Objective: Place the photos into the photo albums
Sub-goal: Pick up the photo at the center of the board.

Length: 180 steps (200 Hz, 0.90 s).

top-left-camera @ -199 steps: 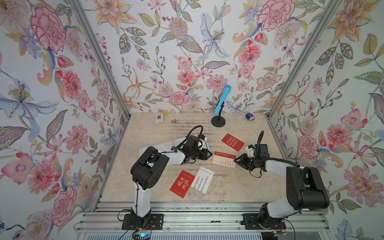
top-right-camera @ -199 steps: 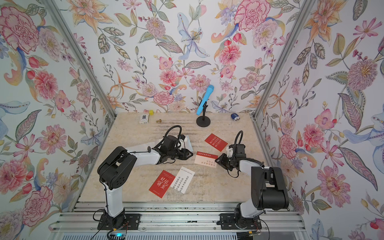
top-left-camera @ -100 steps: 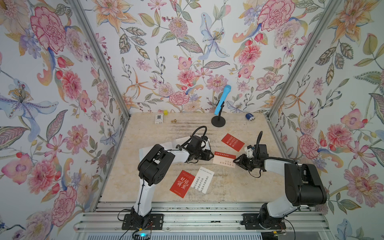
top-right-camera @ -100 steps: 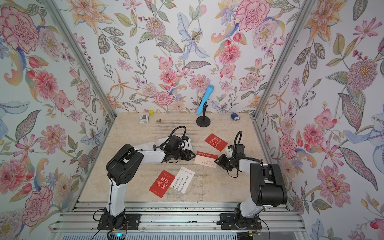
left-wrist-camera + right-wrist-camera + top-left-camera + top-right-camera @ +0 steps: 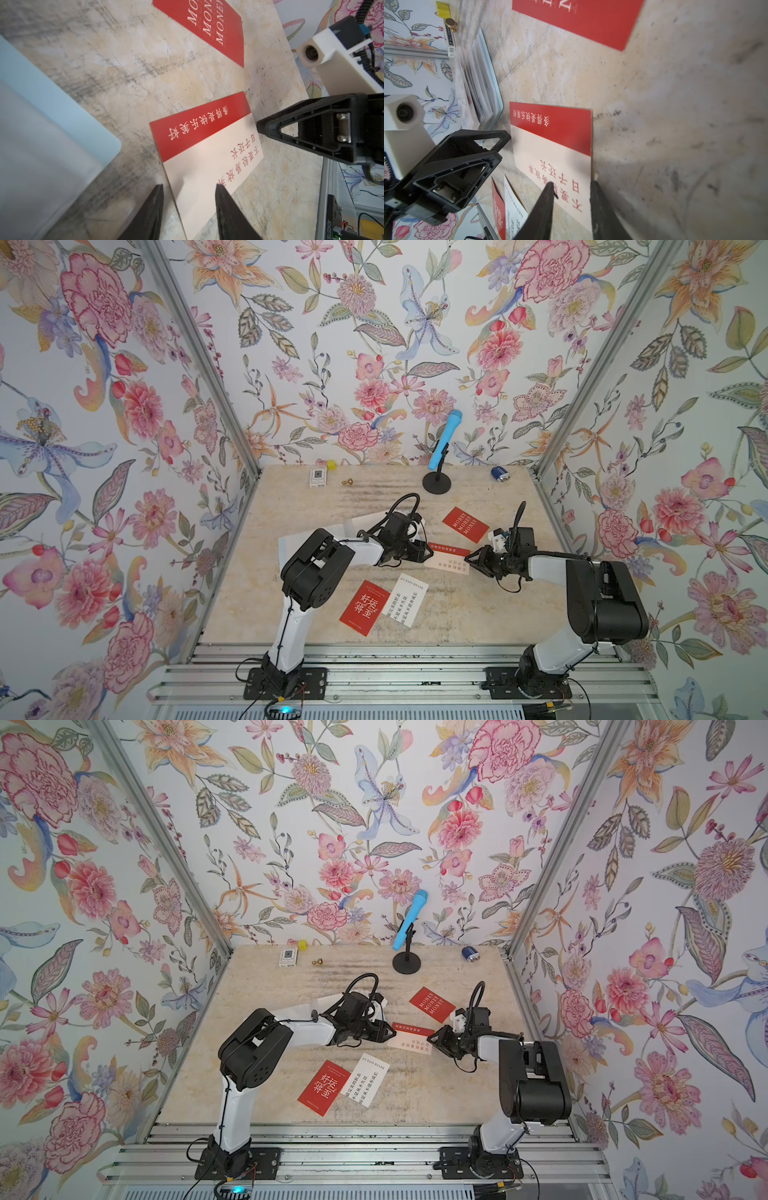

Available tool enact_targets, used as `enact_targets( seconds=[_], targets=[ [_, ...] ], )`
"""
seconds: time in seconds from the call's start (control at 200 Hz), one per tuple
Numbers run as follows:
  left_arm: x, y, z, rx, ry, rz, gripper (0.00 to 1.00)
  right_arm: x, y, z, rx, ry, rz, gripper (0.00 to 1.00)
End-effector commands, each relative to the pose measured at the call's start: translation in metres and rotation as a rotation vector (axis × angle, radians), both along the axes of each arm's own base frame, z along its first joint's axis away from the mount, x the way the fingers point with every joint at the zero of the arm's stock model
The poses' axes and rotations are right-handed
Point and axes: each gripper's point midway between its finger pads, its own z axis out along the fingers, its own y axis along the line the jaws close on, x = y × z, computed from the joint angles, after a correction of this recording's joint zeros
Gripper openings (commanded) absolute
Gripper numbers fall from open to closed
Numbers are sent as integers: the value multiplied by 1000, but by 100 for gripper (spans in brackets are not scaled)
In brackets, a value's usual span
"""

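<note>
A pale pink photo (image 5: 451, 564) with a red band lies mid-table. My left gripper (image 5: 428, 551) is open at the left end, its fingers either side of the pink photo's edge (image 5: 199, 166). My right gripper (image 5: 467, 561) is open at the right end, straddling that photo's corner (image 5: 566, 162). The pale blue photo album (image 5: 62, 116) lies open under my left arm, with a strip of it showing in a top view (image 5: 299, 536). A red "MONEY" photo (image 5: 464, 524), a red photo (image 5: 365, 608) and a white photo (image 5: 406, 599) lie loose.
At the back stand a blue microphone (image 5: 444, 439) on a black round base (image 5: 436, 483), a small white box (image 5: 318, 478), a yellow cube (image 5: 331, 465), a small gold piece (image 5: 348, 482) and a blue can (image 5: 498, 473). Walls close in on three sides.
My left arm's elbow swung right and its gripper edged toward the pink photo. The right gripper has barely moved at the pink photo's corner. The photos have not moved.
</note>
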Motion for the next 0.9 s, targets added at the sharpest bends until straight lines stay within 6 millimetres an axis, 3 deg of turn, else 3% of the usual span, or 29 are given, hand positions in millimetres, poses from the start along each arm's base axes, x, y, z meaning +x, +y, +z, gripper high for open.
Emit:
enact_targets(
  seconds=[0.0,0.3,0.495,0.756,0.896],
  targets=[
    [-12,-3,-22,25,65,-23,45,5,7,8,109,-12,1,32],
    [-13,-2,-25,21,75,-13,45,10,6,27,123,-44,6,32],
    [-15,-2,-24,19,74,-20,45,-3,-19,5,-101,12,-3,32],
    [-16,-1,-28,25,82,-16,45,-9,-5,-18,-104,76,51,33],
    [-19,-1,-29,27,88,-15,45,-5,10,-17,-68,67,82,33]
  ],
)
